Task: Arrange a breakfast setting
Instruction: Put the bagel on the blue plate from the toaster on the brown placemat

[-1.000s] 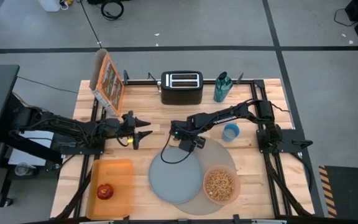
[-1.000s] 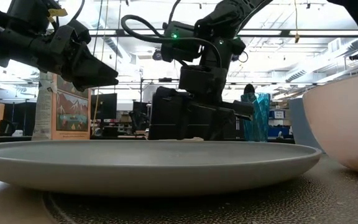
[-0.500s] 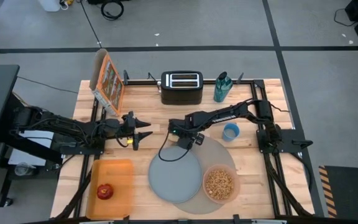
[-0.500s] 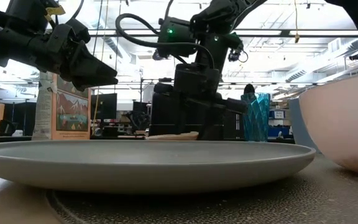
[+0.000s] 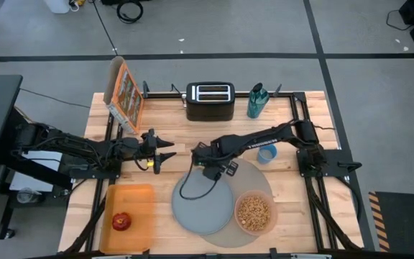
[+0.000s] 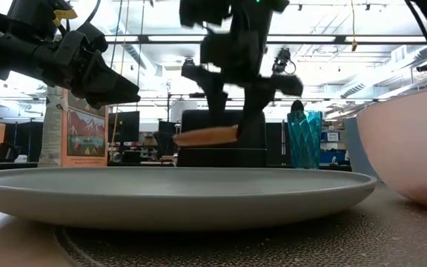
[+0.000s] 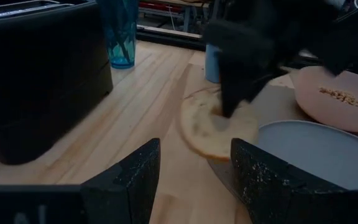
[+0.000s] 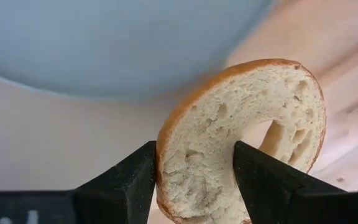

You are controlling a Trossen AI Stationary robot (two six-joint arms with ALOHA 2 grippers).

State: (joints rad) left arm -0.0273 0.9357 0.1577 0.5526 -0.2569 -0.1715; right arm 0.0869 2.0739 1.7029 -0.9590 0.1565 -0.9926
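Clamping the cut tan bagel half (image 8: 241,134), the right fingers (image 8: 129,180) hide it overhead, beside the grey-blue plate (image 5: 201,203); left fingers (image 7: 129,180) apart.

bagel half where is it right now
The bagel half is clamped between the right gripper's fingers, lifted off the table just beyond the far left rim of the grey-blue plate, in front of the black toaster.

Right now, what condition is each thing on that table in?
bagel: half, cut face showing, lifted, held by the right gripper
plate: bare, on the mat
bowl: filled with cereal
apple: on the orange tray
toaster: slots empty
left gripper: open, holding nothing
cup: upright
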